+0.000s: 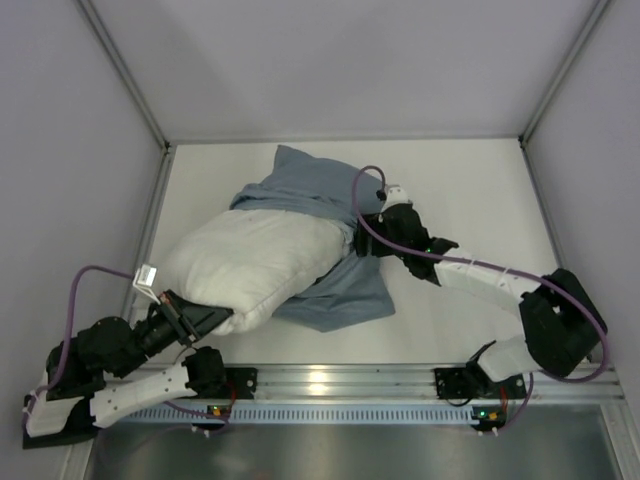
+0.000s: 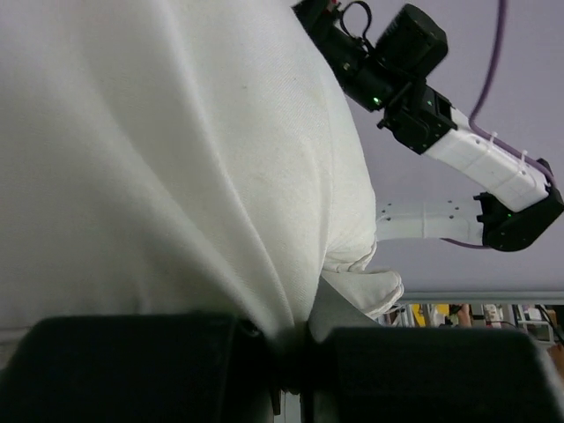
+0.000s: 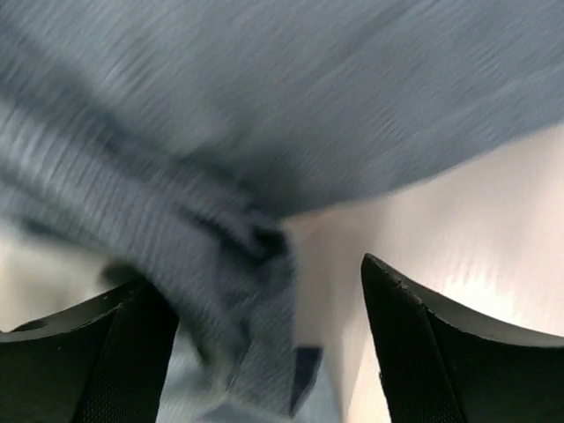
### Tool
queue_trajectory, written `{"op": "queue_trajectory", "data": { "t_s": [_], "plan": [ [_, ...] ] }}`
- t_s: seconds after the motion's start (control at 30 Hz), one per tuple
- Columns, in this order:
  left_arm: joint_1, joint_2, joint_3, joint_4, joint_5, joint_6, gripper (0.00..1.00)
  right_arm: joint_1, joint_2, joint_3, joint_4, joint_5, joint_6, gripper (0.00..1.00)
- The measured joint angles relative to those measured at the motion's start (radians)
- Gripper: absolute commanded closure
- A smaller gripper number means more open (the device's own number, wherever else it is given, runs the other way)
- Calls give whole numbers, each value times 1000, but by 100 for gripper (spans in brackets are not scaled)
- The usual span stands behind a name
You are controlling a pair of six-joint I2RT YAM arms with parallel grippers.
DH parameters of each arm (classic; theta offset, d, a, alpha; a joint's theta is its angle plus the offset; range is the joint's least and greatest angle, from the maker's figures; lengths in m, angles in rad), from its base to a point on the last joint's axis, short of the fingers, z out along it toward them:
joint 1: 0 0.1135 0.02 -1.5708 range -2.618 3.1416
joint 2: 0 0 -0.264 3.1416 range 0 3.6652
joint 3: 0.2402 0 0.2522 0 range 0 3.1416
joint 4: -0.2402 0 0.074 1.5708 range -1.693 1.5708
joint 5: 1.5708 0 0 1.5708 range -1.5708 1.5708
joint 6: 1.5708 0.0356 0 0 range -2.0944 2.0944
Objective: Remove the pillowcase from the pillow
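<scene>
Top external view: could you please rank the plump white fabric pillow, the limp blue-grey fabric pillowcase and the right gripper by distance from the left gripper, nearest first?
1. Plump white fabric pillow: pinched by the left gripper, near left.
2. Limp blue-grey fabric pillowcase: beyond the pillow, centre.
3. Right gripper: farthest, right of centre.

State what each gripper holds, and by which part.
Left gripper pinches the pillow at its near end; right gripper is open, holding nothing.

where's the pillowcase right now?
Top view, centre: the pillowcase bunches around the far right end of the pillow, with the right claw at its right edge.
</scene>
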Motion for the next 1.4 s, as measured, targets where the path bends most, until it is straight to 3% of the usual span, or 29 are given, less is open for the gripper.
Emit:
{"op": "queue_trajectory", "data": {
  "t_s": [0.17, 0.33, 0.43, 0.53, 0.83, 1.03, 1.2, 1.4],
  "plan": [
    [0, 0, -42, 1, -1, 0, 100, 61, -212, -109, -30, -98, 50, 17],
    [0, 0, -44, 2, -4, 1, 100, -132, -291, -116, -41, -132, 113, 17],
    [0, -2, -44, 1, -4, 0, 100, -297, -227, -116, -36, -213, 176, 19],
    [0, -2, -46, 2, -3, 0, 100, -382, -129, -103, -14, -305, 235, 20],
    [2, -10, -92, 5, 26, -4, 100, -420, 195, 96, 142, -512, 326, 21],
    [3, -10, -122, 5, 48, -9, 100, -485, 353, 162, 358, -600, 426, 24],
    [3, -10, -140, 5, 68, -18, 100, -538, 502, 198, 490, -628, 510, 24],
    [4, -10, -142, 5, 76, -25, 100, -550, 628, 311, 507, -629, 554, 26]
  ]
}}
